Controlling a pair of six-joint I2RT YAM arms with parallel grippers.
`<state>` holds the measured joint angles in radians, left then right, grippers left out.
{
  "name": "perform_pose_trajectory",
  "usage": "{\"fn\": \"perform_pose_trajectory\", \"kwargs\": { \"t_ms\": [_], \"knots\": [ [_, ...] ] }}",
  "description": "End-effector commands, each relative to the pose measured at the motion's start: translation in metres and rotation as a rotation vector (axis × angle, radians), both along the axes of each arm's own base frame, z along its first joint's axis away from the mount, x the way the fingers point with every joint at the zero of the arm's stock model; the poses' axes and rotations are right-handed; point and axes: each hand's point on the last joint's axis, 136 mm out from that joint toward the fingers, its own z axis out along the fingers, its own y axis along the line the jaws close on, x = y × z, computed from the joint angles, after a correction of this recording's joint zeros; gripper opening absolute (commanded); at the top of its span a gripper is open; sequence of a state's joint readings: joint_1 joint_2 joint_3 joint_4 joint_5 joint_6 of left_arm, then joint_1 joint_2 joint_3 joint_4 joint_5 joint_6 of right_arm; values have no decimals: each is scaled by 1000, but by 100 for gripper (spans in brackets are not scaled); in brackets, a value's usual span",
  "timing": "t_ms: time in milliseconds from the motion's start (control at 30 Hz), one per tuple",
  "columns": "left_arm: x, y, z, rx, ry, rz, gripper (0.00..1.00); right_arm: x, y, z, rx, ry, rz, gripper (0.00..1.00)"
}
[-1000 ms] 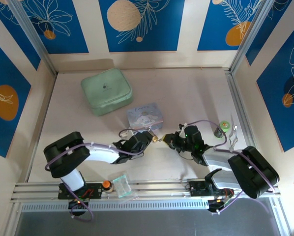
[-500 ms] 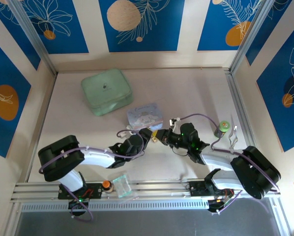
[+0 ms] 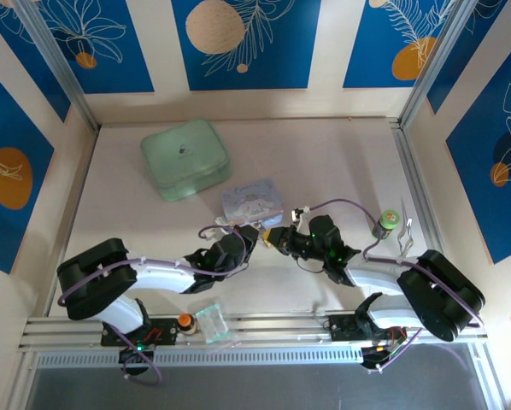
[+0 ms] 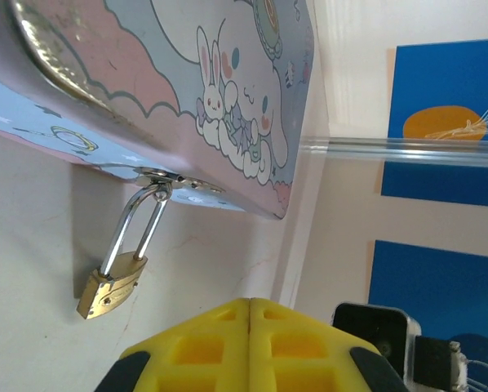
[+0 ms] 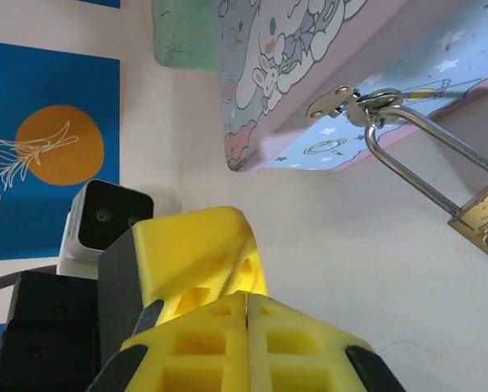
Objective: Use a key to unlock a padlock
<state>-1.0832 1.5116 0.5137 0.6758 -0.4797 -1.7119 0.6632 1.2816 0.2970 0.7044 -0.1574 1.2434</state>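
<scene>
- Front rail (image 3: 273,331) at the near edge: small orange knob (image 3: 185,320) on it, with a clear plastic piece (image 3: 211,321) just beside the knob.
- Left claw (image 4: 250,306): yellow fingers pressed together, seam tight, low over the surface (image 3: 341,171).
- Right claw (image 5: 248,300): yellow fingers also together. The left claw's yellow finger block sits right against it at upper left; actual contact cannot be told.
- Top view: both claws meet tip to tip near the middle of the surface, just in front of the tin's near corner.
- Padlock (image 4: 109,290): brass body lies on the surface just past the claw tips, apart from both. Left wrist view shows both legs of the silver shackle (image 4: 135,224) running into the body.
- The shackle loops through the metal hasp (image 4: 169,179) on the tin's front edge.
- Tin (image 3: 252,201): pastel blue-pink with cartoon bunnies, flat on the surface just behind the padlock.
- Right side, near the right rail: small green-topped object (image 3: 388,224), bent metal piece (image 3: 407,239) beside it.
- Mint-green case (image 3: 185,159): further back and left, close to the tin.
- Back wall (image 3: 238,43): blue panels with white leaf drawings and orange circles.
</scene>
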Motion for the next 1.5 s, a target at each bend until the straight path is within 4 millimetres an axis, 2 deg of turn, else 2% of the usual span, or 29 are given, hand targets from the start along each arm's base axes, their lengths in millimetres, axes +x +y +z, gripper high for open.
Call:
{"fn": "perform_pose_trajectory", "kwargs": {
  "t_ms": [0, 67, 133, 200, 267, 367, 500, 633, 800, 933, 1100, 1467],
  "knots": [
    [-2, 8, 7, 100, -63, -39, 0, 6, 2, 21, 20, -67, 81, 62],
    [3, 9, 18, 200, -115, -104, 0, 12, -11, 25, -3, -60, 100, 88],
    [8, 13, 31, 391, -165, -194, 0, 18, -24, 32, -36, -80, 110, 91],
    [11, 14, 57, 609, -299, -286, 0, 21, -32, 43, -68, -129, 137, 92],
    [12, 22, 72, 838, -344, -359, 0, 22, -37, 54, -103, -189, 180, 92],
    [7, 21, 92, 978, -479, -467, 0, 16, -33, 81, -58, -329, 270, 89],
    [-18, -2, 129, 844, -770, -618, 0, 2, -20, 118, 47, -519, 377, 84],
    [-36, -3, 160, 686, -920, -687, 0, -16, -6, 147, 119, -665, 465, 74],
    [-38, 8, 187, 520, -982, -681, 0, -31, 8, 155, 136, -717, 553, 58],
    [-48, 5, 205, 398, -1030, -694, 0, -37, 12, 160, 156, -742, 558, 51],
    [-53, -1, 211, 320, -1036, -717, 0, -41, 19, 165, 154, -779, 554, 45],
    [-53, -6, 202, 291, -990, -742, 0, -44, 18, 170, 156, -806, 527, 43]
  ]
}}
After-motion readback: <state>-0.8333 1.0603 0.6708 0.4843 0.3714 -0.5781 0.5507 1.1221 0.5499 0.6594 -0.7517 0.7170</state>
